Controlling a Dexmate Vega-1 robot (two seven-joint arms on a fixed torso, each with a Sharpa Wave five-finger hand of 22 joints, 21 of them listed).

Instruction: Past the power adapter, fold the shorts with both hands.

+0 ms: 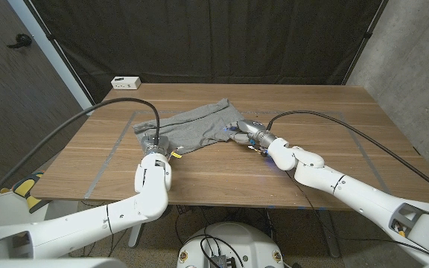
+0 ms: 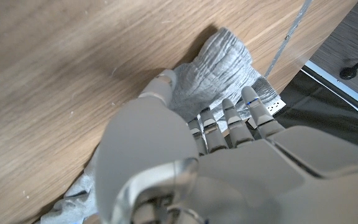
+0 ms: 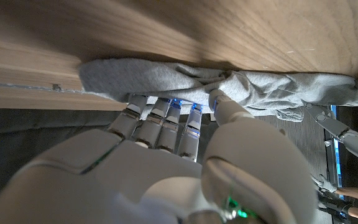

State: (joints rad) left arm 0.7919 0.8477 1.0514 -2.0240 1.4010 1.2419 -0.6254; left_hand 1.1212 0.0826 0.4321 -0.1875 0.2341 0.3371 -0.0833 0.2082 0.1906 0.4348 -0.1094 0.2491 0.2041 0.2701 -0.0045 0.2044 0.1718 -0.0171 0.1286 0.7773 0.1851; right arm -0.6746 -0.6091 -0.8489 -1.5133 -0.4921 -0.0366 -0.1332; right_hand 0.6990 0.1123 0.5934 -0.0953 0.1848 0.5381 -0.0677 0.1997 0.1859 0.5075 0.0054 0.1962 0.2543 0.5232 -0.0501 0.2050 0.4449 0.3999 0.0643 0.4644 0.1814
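Both hands on gray shorts

Even, moderate overhead light leaves the table clear against a dark far backdrop, with soft shadows, while both wrist views blur the near hands and show small blue glows.

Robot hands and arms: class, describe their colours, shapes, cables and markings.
Both arms are glossy white, rounded shells with a black cable looping from each wrist. The left robot hand and right robot hand are silver-grey with segmented fingers; a blue band marks one left finger, and blue light glows by the right one.
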